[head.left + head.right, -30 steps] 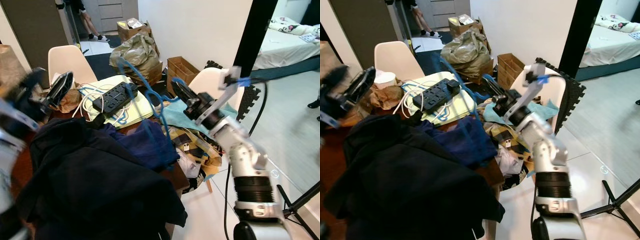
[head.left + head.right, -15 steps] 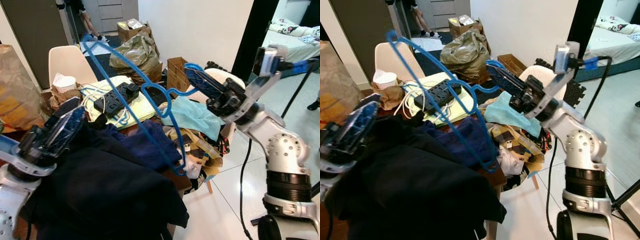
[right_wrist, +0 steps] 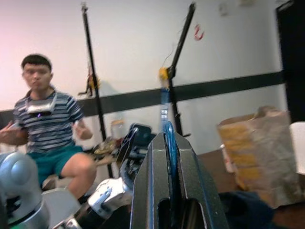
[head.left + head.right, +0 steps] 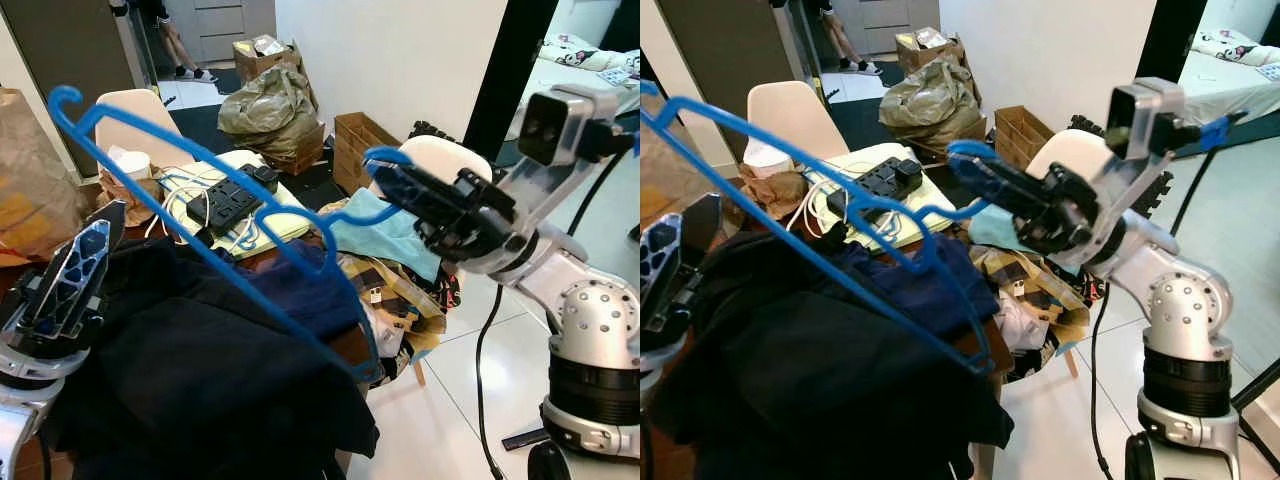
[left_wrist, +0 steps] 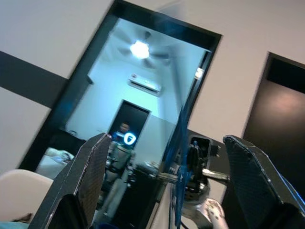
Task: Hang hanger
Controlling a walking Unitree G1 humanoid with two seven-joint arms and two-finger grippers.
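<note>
A blue plastic hanger [image 4: 150, 195] hangs in the air over the cluttered table, one shoulder end up at the far left and its bottom corner near the table's front edge. My right gripper [image 4: 385, 178] is shut on the hanger's hook; the right wrist view has the fingers [image 3: 190, 181] pressed onto the blue rim [image 3: 164, 102]. My left gripper [image 4: 85, 255] is raised at the left beside the hanger, apart from it. Its two fingers [image 5: 90, 176] stand wide open, with the hanger [image 5: 180, 143] edge-on beyond them.
A heap of dark clothes [image 4: 200, 380] covers the table's near part, behind it a power strip [image 4: 225, 195] and cables. White chairs [image 4: 135, 125], a paper bag [image 4: 25, 190] and boxes [image 4: 355, 140] surround it. A seated person [image 3: 47, 124] and black stand poles [image 3: 93, 71] face my right wrist.
My right gripper has swung the hanger up and to the left, so one shoulder end now sits at the far left. My left gripper has turned more upright at the left.
</note>
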